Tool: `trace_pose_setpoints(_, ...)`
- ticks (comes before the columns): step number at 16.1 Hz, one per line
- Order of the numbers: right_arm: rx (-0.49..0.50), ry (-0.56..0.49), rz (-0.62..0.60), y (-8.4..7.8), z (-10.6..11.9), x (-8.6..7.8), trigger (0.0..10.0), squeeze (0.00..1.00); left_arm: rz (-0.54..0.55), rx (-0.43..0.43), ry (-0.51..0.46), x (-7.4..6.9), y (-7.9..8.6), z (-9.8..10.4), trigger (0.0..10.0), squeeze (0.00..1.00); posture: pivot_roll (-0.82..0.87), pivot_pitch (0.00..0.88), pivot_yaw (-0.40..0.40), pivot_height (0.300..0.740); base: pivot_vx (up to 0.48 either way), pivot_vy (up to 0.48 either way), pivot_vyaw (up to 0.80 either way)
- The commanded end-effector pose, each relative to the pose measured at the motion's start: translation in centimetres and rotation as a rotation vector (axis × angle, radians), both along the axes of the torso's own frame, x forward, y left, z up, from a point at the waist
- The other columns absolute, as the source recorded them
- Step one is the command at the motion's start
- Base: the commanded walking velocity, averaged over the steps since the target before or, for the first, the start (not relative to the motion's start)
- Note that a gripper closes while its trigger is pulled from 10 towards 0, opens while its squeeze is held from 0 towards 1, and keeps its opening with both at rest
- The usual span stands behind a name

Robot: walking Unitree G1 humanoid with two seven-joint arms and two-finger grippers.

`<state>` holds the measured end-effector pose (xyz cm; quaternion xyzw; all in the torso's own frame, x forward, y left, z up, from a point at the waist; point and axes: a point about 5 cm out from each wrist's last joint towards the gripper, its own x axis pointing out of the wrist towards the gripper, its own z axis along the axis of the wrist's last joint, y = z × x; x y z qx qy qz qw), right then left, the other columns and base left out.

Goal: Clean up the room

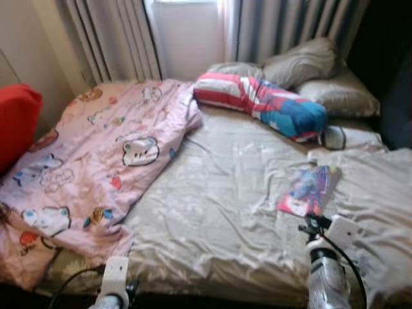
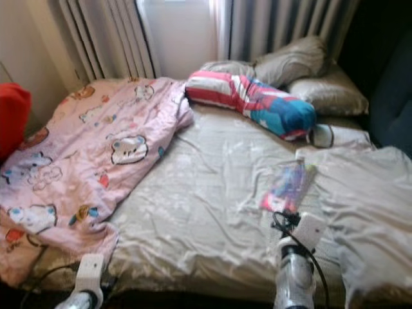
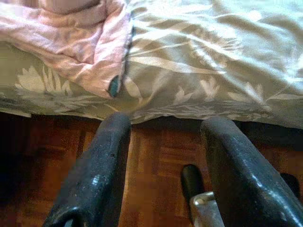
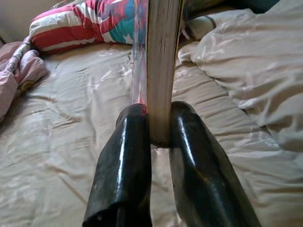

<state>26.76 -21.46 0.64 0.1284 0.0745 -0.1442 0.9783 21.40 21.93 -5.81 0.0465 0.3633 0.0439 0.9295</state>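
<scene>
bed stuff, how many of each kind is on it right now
Grey pillows: 3, one behind the bolster, one leaning, one flat
Striped red, white and blue bolster: 1
Pink cartoon blanket: 1
Book, pinched by its edge in the right gripper: 1
Total: at least 6

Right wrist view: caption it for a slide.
Right gripper clamps a book by its edge above the beige bed sheet.
</scene>
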Motion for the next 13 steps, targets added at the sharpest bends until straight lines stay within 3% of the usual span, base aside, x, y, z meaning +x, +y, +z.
trace_pose_setpoints(1,-0.019,-0.056,-0.009,-0.39,1.19,0.84,10.0,0.00,-0.003,0.010,-0.001,-0.09,0.27,0.02,10.0,0.00,-0.05,0.000,0.024,0.740,0.000,0.000,0.00)
trace_pose_setpoints(3,-0.018,-0.056,-0.009,-0.36,1.18,0.83,10.0,0.00,-0.006,0.010,0.001,-0.15,0.27,-0.01,10.0,0.00,-0.05,0.000,0.025,0.740,0.000,0.000,0.00)
trace_pose_setpoints(10,-0.020,-0.049,-0.021,-0.66,0.98,0.53,10.0,0.00,-0.016,0.014,0.001,-0.23,0.08,-0.08,10.0,0.00,-0.05,0.000,0.024,0.740,0.000,-0.312,0.00)
trace_pose_setpoints(13,-0.019,-0.041,-0.023,-0.69,0.92,0.51,10.0,0.00,-0.011,0.006,-0.004,-0.17,0.04,-0.04,10.0,0.00,-0.05,0.000,0.023,0.740,0.000,0.000,0.00)
